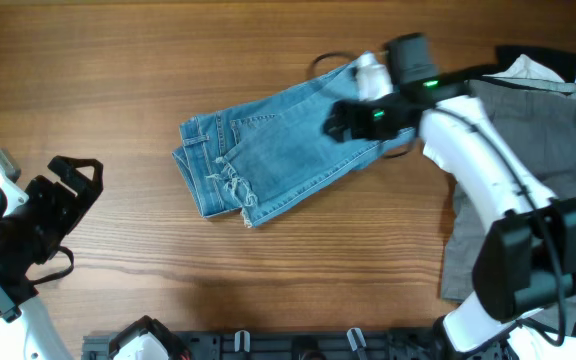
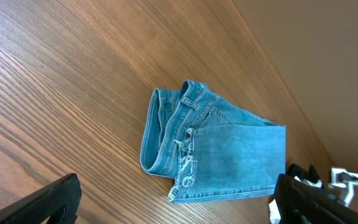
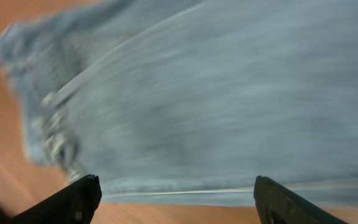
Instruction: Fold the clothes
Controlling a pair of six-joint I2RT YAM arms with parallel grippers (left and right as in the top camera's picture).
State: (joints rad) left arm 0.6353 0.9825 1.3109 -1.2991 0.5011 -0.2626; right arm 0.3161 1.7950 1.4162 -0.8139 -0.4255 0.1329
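Starting closest in, the left gripper (image 1: 73,215) hangs over the bare counter (image 1: 118,80) at the left edge, fingers spread wide with nothing between them. Out at mid-counter lie the light-blue jeans (image 1: 268,150), folded into a compact, slanted bundle, with the frayed hems (image 1: 233,185) lying on top near the waistband end on the left. Over the bundle's right end hovers the right gripper (image 1: 340,120). Its wrist view is blurred, but both fingers stand well apart with denim below and nothing pinched: open, no grip. Off to the right, the grey trousers (image 1: 528,120) lie spread out, partly under the right arm. Farthest back, in the corner, a white garment (image 1: 523,70) and a black garment (image 1: 558,58) peek out beside the trousers.
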